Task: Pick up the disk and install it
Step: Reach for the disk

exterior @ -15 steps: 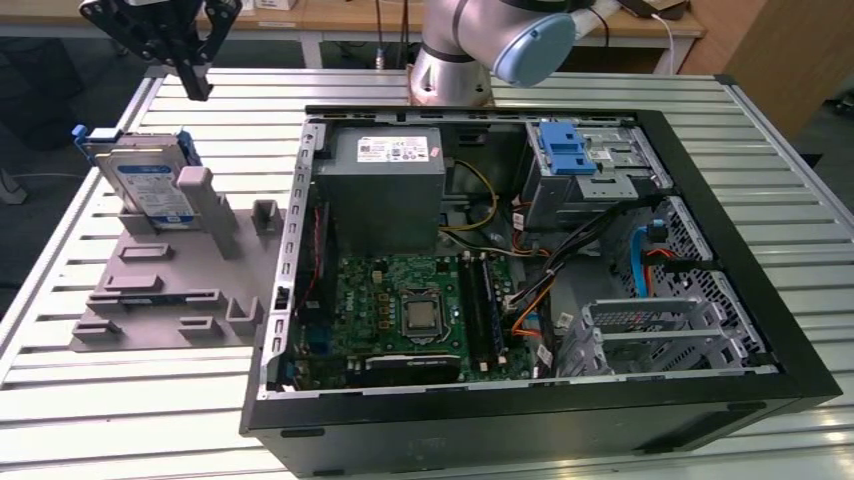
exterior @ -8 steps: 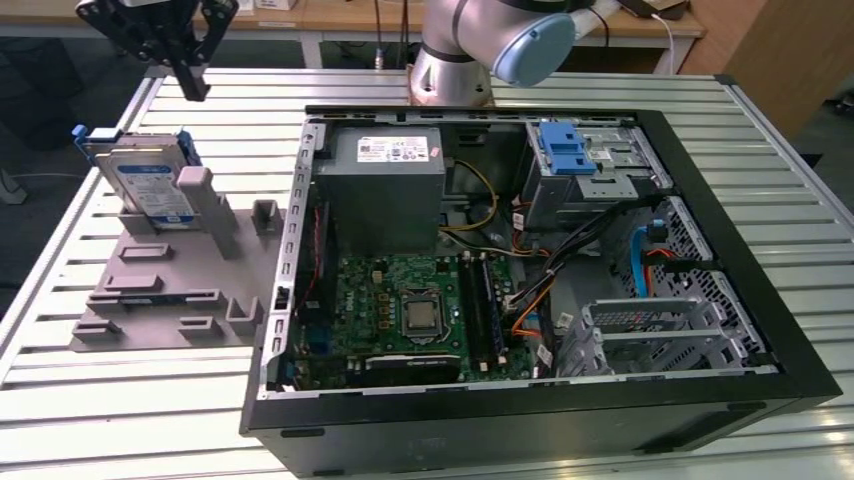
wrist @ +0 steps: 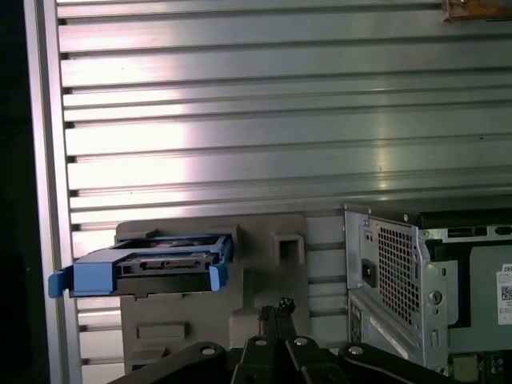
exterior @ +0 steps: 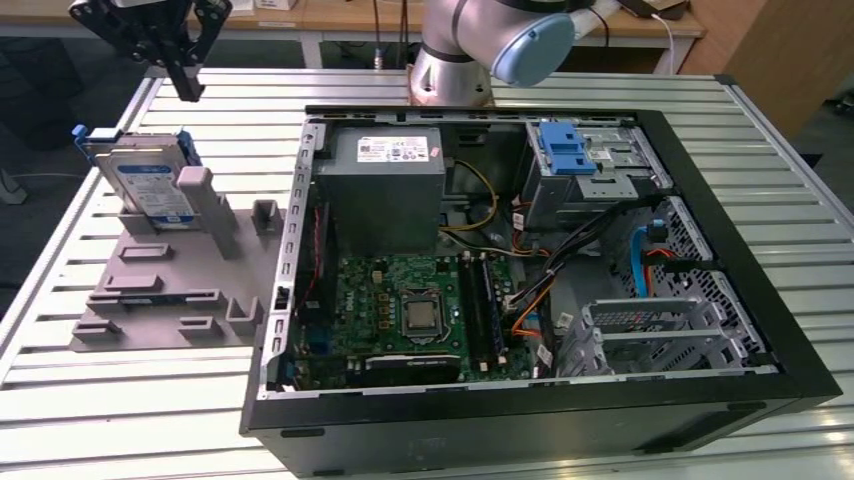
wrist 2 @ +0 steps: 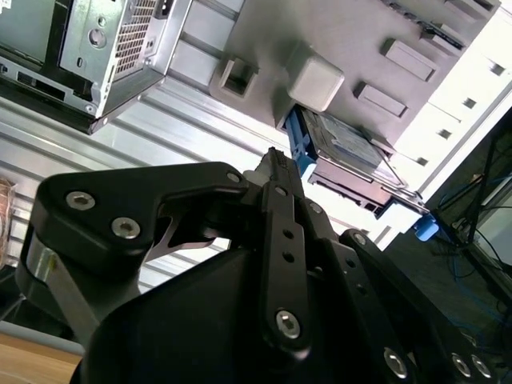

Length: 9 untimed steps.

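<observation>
Nearest stands the open computer case (exterior: 534, 405), its black rim around the boards and cables inside. A narrow strip of bare slatted table (exterior: 134, 400) separates it from the grey holder (exterior: 160, 300) on the exterior view's left. The disk (exterior: 140, 180) stands on end in the far part of that holder. Its long axis runs upward and leans back a little, its label faces the near side, and its blue rails run up both edges. In the first wrist view its connector end (wrist: 152, 268) faces up with nothing over it. Beyond and above it, well apart, hangs the gripper (exterior: 187, 92), fingers pressed together on nothing, with free table around.
</observation>
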Each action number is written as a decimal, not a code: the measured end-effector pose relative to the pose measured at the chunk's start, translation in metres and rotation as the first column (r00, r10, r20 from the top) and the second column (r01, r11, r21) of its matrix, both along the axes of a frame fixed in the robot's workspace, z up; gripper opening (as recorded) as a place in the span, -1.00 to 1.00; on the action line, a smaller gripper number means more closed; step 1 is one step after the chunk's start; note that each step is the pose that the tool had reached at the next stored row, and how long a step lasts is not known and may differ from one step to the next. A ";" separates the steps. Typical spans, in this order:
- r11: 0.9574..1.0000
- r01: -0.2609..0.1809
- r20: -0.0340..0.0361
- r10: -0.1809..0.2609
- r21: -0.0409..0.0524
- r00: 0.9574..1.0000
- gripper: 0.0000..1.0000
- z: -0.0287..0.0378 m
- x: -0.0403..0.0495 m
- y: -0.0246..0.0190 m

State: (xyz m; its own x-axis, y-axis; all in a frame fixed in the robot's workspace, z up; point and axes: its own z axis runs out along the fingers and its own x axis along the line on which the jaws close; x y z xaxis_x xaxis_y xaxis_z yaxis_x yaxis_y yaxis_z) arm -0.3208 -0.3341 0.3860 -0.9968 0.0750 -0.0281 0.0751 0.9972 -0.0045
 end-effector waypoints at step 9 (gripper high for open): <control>1.000 0.000 0.000 0.000 0.000 1.000 -0.79 -0.0015 -0.0147 0.0028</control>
